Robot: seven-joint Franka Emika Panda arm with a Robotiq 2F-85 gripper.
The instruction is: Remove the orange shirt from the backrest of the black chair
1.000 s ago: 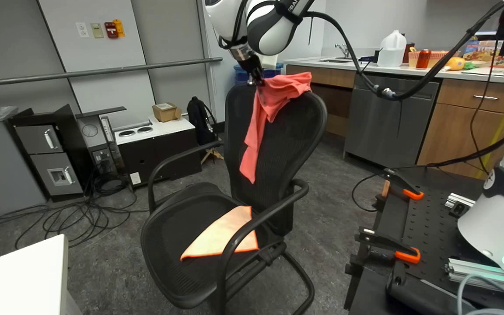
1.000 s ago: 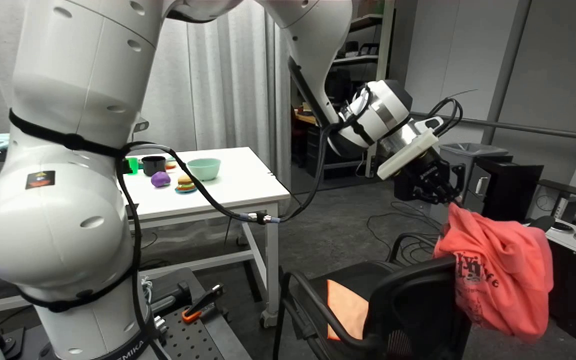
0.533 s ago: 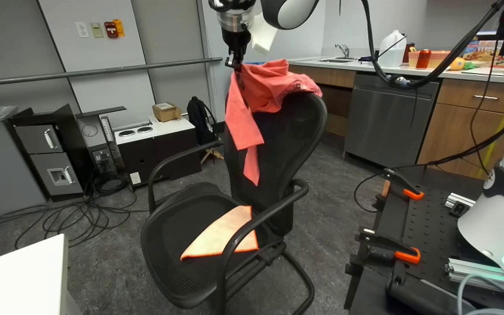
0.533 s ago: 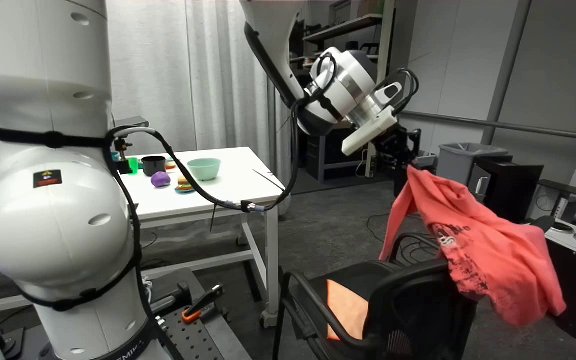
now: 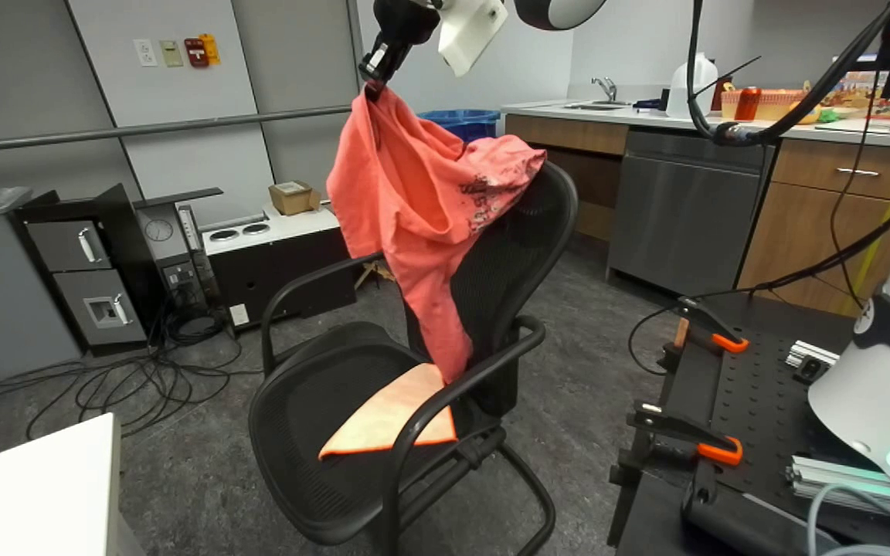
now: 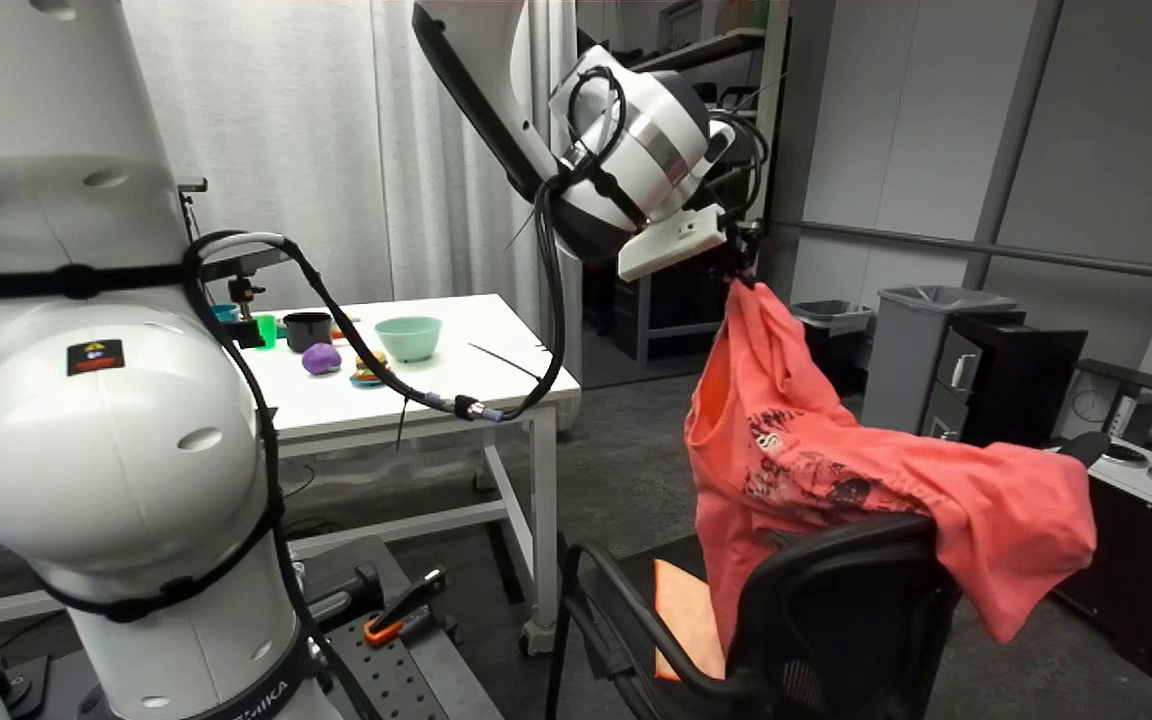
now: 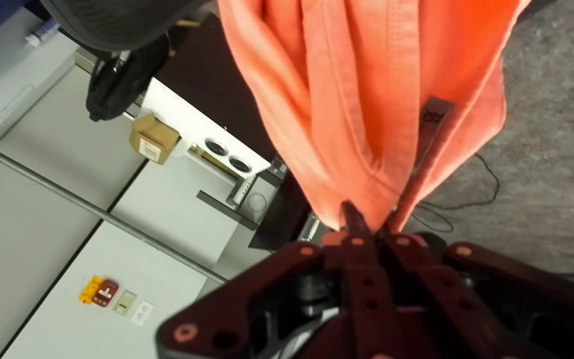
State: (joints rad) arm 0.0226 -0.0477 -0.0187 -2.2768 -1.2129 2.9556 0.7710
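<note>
Field check, biggest hazard down.

Black chair (image 5: 306,417): the orange shirt (image 5: 414,239) lies across the top of its backrest (image 5: 518,247), one end drooping down the front, more fabric hanging past the far side. Any snag on the rim while the arm (image 6: 116,480) pulls could drag, swivel or tip the whole chair.

Shirt: removal looks roughly half done, my estimate. Trailing fabric may bunch against the rim; the drooping end may hook an armrest (image 5: 468,378) if swung low. Lifting higher before going sideways seems the safer line.

Peach cloth (image 5: 391,409) on the seat (image 5: 344,494): shirt end hangs in front of it or touches it, cannot tell which. A low sweep could carry it off.

Claw (image 7: 372,224): pinched tight on a fold of the shirt. Only a small bite of fabric, so a jerk against a snag could pull it free.

Writing, large to small. Dark print (image 6: 806,470) on the shirt: broken by folds, maybe an S, no word legible. Arm base (image 5: 870,417): "FRA", cut off at the view's edge; its collar lettering (image 6: 266,703) ends "MIKA". Warning sticker (image 6: 94,357): text too small. Dark tag (image 7: 435,112) inside the shirt: marks present, too blurred to read.
</note>
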